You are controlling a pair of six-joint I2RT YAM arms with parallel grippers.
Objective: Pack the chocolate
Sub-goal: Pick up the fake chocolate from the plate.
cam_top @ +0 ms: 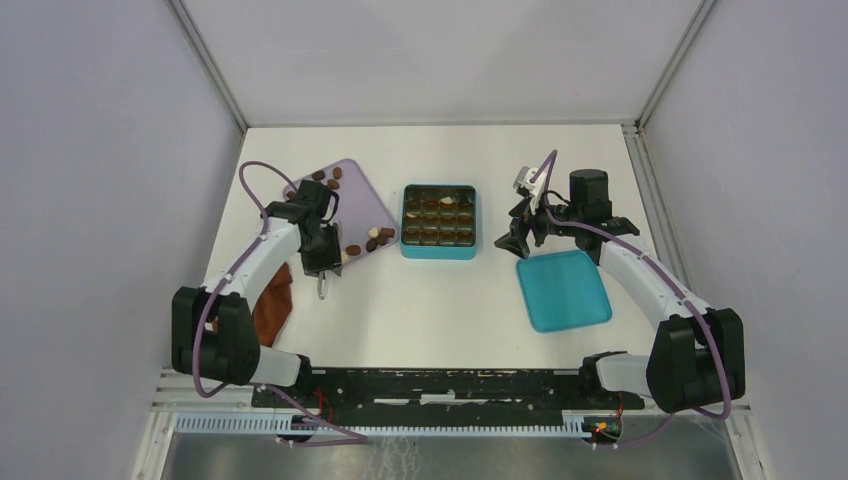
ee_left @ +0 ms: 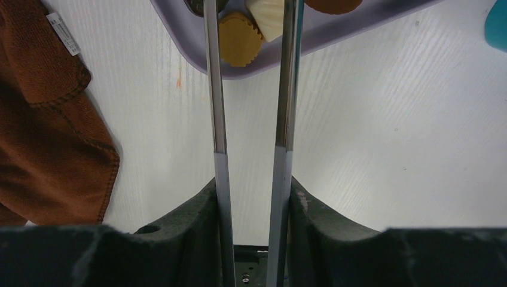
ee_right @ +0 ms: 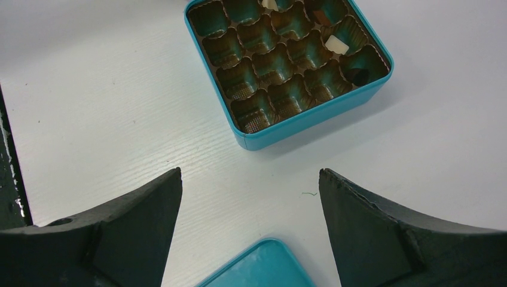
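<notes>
So the chocolate (cam_top: 378, 238) is mostly on the lilac tray (cam_top: 358, 205) at the left of the table (cam_top: 440, 310): one bunch at the far corner, another along the near right edge. A few pieces already sit in cells of the teal box (cam_top: 438, 254). Up close, the tan piece (ee_left: 239, 39) is round and fluted and lies flat, so no real long axis. The ribbed cream one (ee_left: 269, 15) beside it runs off the frame. The left gripper (ee_left: 252, 185) is clenched on metal tweezers (ee_left: 218, 119) whose length points straight at that tray corner, tips out of view. The right gripper (ee_right: 248, 179) hangs wide open, holding nothing, between the box and its lid (cam_top: 563, 290). The brown cloth (ee_left: 48, 149) has a white tag (ee_left: 63, 34), print too small to read.
</notes>
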